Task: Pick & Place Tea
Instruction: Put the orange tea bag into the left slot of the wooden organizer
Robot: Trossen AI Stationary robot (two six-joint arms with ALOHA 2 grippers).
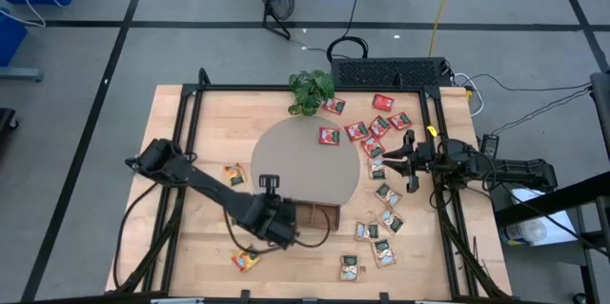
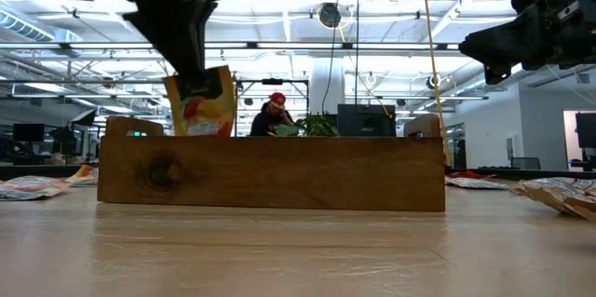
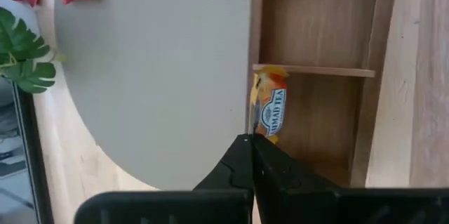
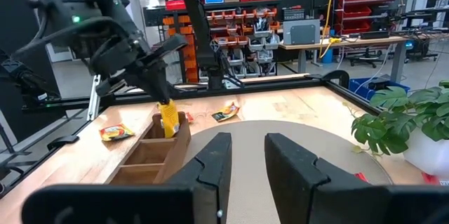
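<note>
My left gripper [image 2: 194, 83] is shut on an orange-yellow tea packet [image 2: 200, 103] over one end of the wooden tray [image 2: 270, 171]. In the left wrist view the packet [image 3: 270, 108] hangs by a divider [image 3: 316, 71]. My right gripper [image 4: 245, 155] is open and waits above the table's right side [image 1: 405, 161], touching nothing. Red packets [image 1: 357, 131] and beige-green packets [image 1: 386, 218] lie flat near it. Two orange packets [image 1: 233, 173] [image 1: 245, 261] lie on the left. My left gripper pinches the packet's upper edge [image 2: 197, 81] between its two fingers [image 3: 238, 161], coming from above and pointing down. The packet hangs upright below the fingers. Its lower end [image 4: 168, 129] reaches the tray's rim; the tray wall hides whether it touches the bottom.
A round grey mat [image 1: 305, 156] lies at the table's middle, touching the tray [image 1: 319, 213]. A potted plant [image 1: 312, 90] stands at the mat's far edge. Black frame rails [image 1: 181, 152] run along the table's sides. A person [image 2: 273, 115] sits far behind the table.
</note>
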